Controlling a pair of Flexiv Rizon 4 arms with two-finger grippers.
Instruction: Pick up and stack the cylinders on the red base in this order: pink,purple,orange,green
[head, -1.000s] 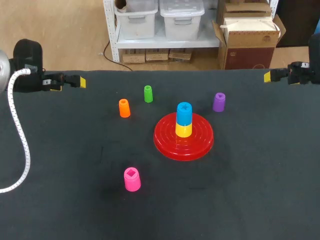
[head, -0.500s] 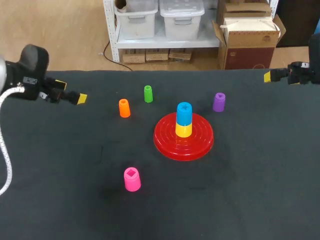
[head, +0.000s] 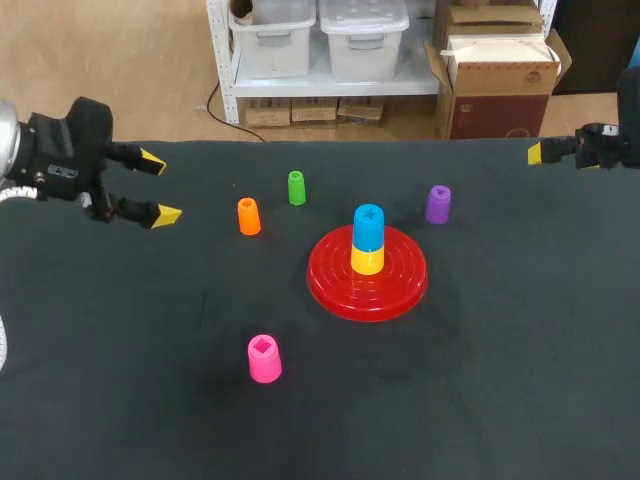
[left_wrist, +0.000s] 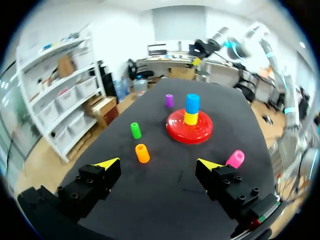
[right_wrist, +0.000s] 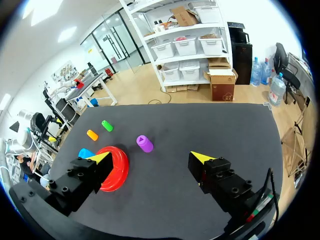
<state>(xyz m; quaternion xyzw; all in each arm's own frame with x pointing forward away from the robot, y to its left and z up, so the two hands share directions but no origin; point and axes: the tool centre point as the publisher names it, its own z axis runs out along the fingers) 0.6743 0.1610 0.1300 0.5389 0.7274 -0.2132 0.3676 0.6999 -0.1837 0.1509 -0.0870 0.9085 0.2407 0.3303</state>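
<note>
Left claw (left_wrist: 158, 163) open and empty over the worktop (left_wrist: 165, 192). Orange cylinder (left_wrist: 142, 153) nearest ahead, pink cylinder (left_wrist: 235, 159) off to one side, then green cylinder (left_wrist: 135, 130), red base (left_wrist: 175, 132) carrying a yellow-blue stack (left_wrist: 191, 110), purple cylinder (left_wrist: 169, 100) farthest. Right claw (right_wrist: 150, 156) open, empty.

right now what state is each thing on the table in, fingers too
pink cylinder, upright on table, unstacked
purple cylinder, upright on table, unstacked
orange cylinder, upright on table, unstacked
green cylinder, upright on table, unstacked
red base, flat, holding two cylinders
yellow cylinder, on the base
blue cylinder, on top of the yellow
left gripper, fingers open, empty
right gripper, fingers open, empty
</note>
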